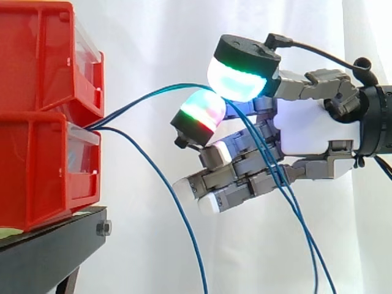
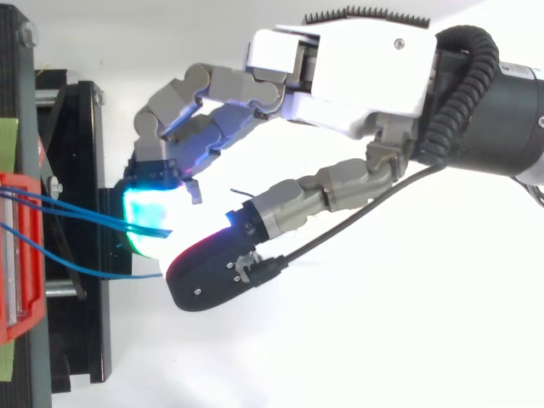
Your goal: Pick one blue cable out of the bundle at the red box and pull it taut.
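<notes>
A bundle of blue cables (image 1: 147,96) comes out between two stacked red boxes (image 1: 37,122) at the left and arcs up to the right. My hand (image 1: 306,125) reaches in from the right with its fingers curled. Two glowing pads, one green-white (image 1: 236,82) and one red-green (image 1: 201,113), close on the blue cable strands where they cross. Past the pinch the strands hang down in front of the palm. From above, the hand (image 2: 357,59) holds the strands (image 2: 76,212) at a cyan pad (image 2: 149,225) just off the red box (image 2: 21,255).
Another blue cable (image 1: 174,199) droops free from the boxes toward the bottom edge. The boxes sit on a black stand (image 1: 49,251) with a bolt at its corner. A white curtain hangs behind.
</notes>
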